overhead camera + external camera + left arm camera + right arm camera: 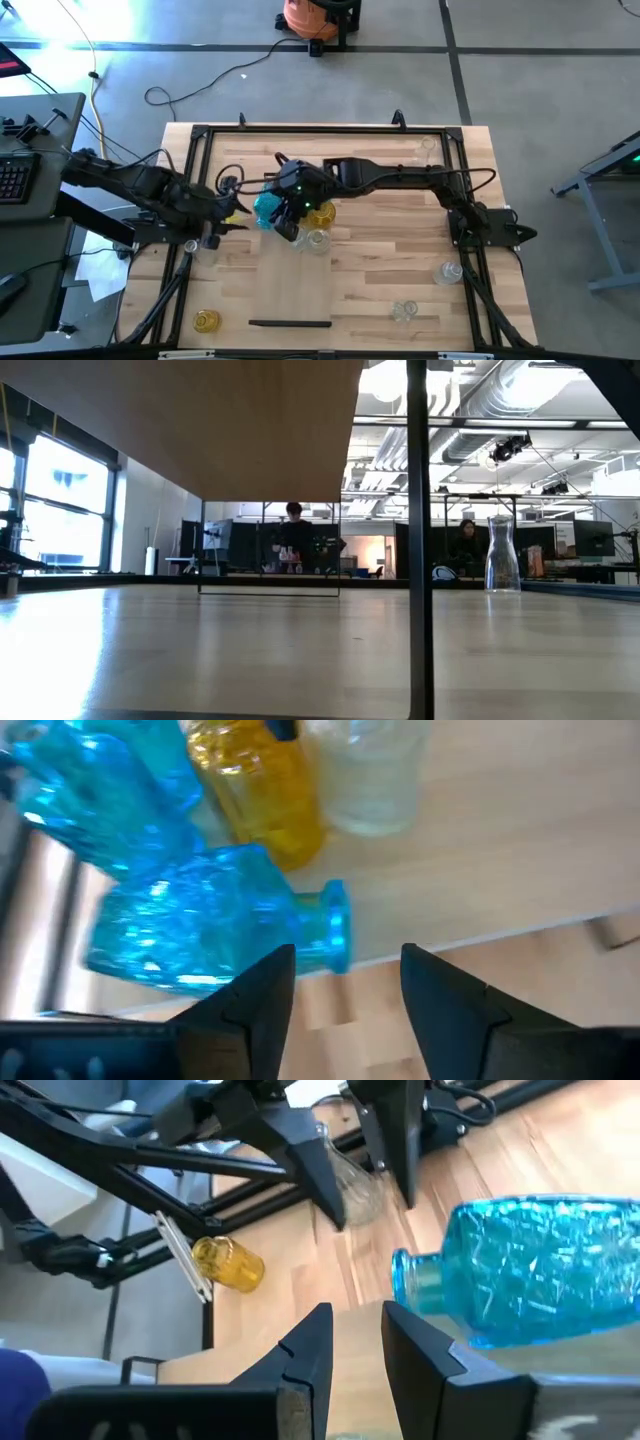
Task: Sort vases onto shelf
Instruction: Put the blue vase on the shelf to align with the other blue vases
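With blue vase (200,925) lying sideways on shelf (480,850), left tool (345,985) released; right tool (355,1345) empty, narrowly parted.

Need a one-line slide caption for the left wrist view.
Left tool open beside a blue vase lying on its side on the shelf, near yellow and clear vases.

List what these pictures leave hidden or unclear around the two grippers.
- High view: the shelf's back part, covered by the right arm.
- High view: blue vase partly hidden under the right arm.
- Left wrist view: second blue vase cut off by the edge.
- Low view: neither gripper shows; a panel blocks the top.
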